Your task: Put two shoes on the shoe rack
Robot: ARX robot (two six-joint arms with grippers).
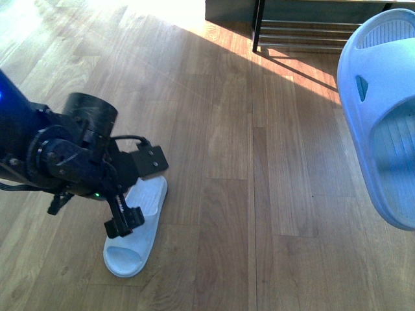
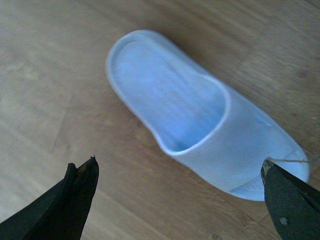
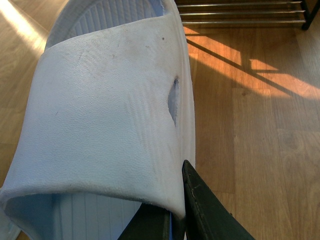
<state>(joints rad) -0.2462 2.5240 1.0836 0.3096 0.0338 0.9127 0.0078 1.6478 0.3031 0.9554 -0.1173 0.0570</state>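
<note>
at about 8 o'clock in the front view, my left arm (image 1: 65, 155) reaches down over the floor slide (image 1: 133, 249), which lies flat on the wooden floor (image 1: 259, 194) at 7 o'clock, sole down, toe end pointing toward 7. my left jaws are spread wide. in the left wrist view, one tip sits out past one side of this slide (image 2: 170, 95), the other over its toe end, and neither touches it yet. this is the step in hand: the pickup of the second slide.

at 3 o'clock in the front view, the held slide (image 1: 382, 129) hangs off the floor, close to the camera. my right jaws are clamped on it. the right wrist view shows dark fingers (image 3: 200, 210) pinching the edge of its strap (image 3: 100, 110).

the shoe rack (image 1: 311, 32) stands at 1 o'clock, far across the floor. only its lowest silver rods (image 3: 240, 12) show, and no shoe is on them.

i judge the task to be at an early stage. next, my left jaws should drop around the strap and close across it. after that, both arms need carrying toward 1 o'clock. the soft rubber may fold under a shallow pinch.
</note>
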